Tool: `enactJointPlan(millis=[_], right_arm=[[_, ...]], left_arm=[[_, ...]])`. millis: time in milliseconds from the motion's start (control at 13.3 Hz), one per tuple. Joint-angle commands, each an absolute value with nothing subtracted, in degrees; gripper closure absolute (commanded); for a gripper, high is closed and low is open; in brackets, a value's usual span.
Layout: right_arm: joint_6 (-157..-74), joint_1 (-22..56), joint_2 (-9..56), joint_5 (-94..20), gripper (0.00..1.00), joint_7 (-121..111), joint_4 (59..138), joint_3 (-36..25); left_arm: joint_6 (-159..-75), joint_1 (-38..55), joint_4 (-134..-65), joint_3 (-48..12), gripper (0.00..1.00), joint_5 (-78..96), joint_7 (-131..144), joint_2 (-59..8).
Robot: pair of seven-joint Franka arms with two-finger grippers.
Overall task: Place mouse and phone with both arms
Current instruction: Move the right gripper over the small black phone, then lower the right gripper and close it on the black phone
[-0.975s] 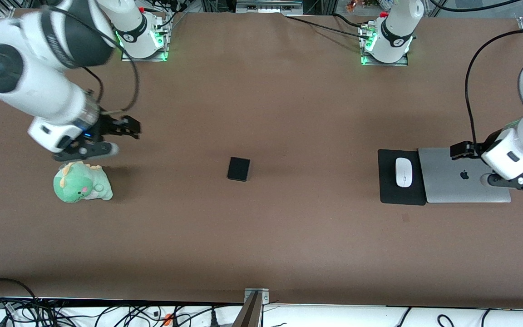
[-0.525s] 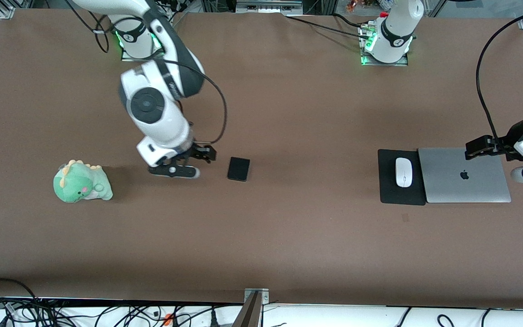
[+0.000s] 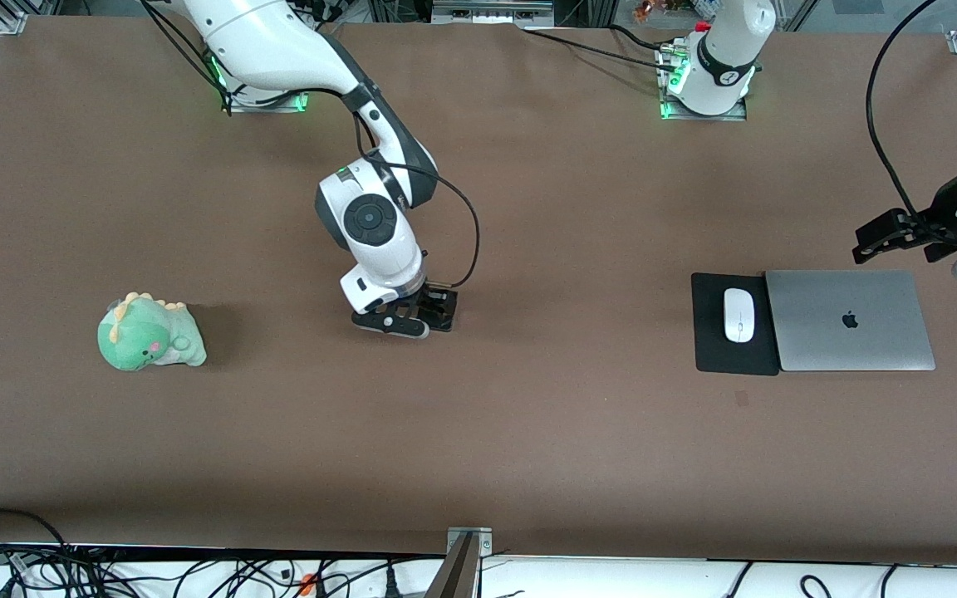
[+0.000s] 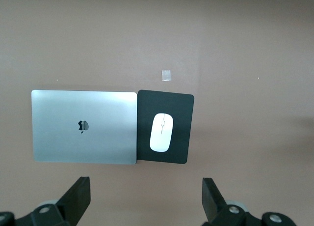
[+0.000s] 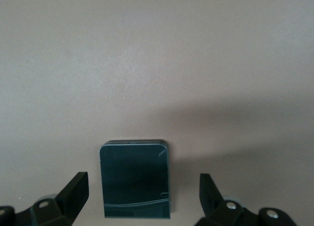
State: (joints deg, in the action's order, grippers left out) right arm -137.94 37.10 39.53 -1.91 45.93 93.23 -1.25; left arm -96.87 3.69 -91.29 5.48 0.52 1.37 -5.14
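The phone (image 3: 449,316), a small black slab, lies flat mid-table, mostly covered by my right gripper (image 3: 426,314). In the right wrist view the phone (image 5: 136,179) sits between the open fingers (image 5: 76,194), with a gap on each side. The white mouse (image 3: 739,315) rests on a black mouse pad (image 3: 711,345) toward the left arm's end. My left gripper (image 3: 881,237) hangs open and empty over bare table just past the laptop's edge. Its wrist view looks down on the mouse (image 4: 161,132), well clear of the left gripper (image 4: 145,199).
A closed silver laptop (image 3: 848,320) lies against the mouse pad, also seen as the laptop (image 4: 83,127) in the left wrist view. A green plush dinosaur (image 3: 150,332) sits toward the right arm's end. A small tape patch (image 4: 167,75) marks the table near the pad.
The right arm swung from above the plush dinosaur across to the phone and came down above it. The left gripper drew back off the laptop, away from the front camera.
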Motion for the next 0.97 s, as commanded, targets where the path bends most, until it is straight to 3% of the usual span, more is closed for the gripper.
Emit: enactJointPlan(millis=[0, 900], right_arm=[[-138.8, 38.8, 41.1, -1.9, 0.00, 46.9, 92.2, -1.9], [-141.0, 41.7, 44.1, 0.7, 0.00, 46.1, 92.5, -2.5]], left_arm=[[-98.3, 4.5, -93.4, 6.2, 0.00, 0.4, 1.9, -3.8], [-98.2, 4.8, -93.3, 6.1, 0.00, 0.4, 2.0, -4.0]])
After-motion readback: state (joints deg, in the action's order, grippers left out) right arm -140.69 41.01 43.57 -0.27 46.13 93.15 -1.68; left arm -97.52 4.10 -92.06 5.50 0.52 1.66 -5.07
